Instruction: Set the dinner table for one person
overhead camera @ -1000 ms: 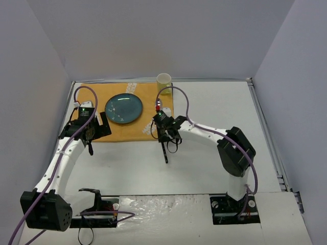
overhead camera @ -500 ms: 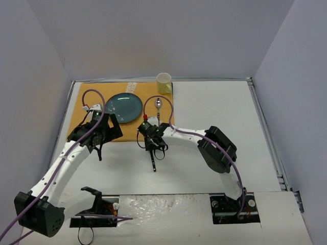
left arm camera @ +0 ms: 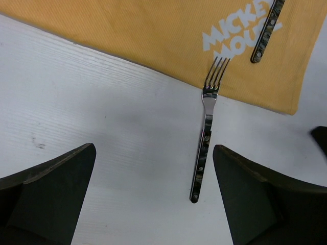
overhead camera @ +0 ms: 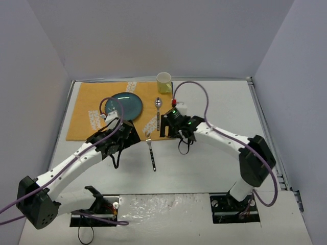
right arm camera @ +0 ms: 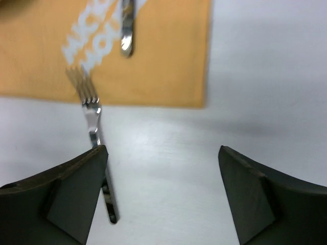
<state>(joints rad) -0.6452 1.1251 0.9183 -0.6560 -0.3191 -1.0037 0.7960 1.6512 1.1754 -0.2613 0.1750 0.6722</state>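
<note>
a: how far along is the setting?

b: mostly laid, i'd say. on the white dinner table [overhead camera: 214, 163], which fills the view, an orange mat [overhead camera: 87, 102] lies flat at the far left. a round teal plate [overhead camera: 126, 105] sits on it. a spoon [overhead camera: 158, 109] lies on the mat just right of the plate. a pale yellow cup [overhead camera: 164, 81] stands upright at the mat's far right corner.

a: what's left?

b: the fork [left arm camera: 204, 138], by my reckoning. its tines rest on the mat's near edge and its handle lies out on the bare table. it wants placing beside the plate. i see no knife.

a: are the arms holding anything?

b: no. the left gripper [left arm camera: 153, 168] and right gripper [right arm camera: 163, 153] hover by the fork, jaws spread wide, nothing between them.

a: and the materials?

b: the mat is woven cloth with white print. the tabletop shows a faint grain. the fork is shiny steel, slim and flat, with a dark speckled, riveted handle. the plate looks smooth and glazed.
</note>
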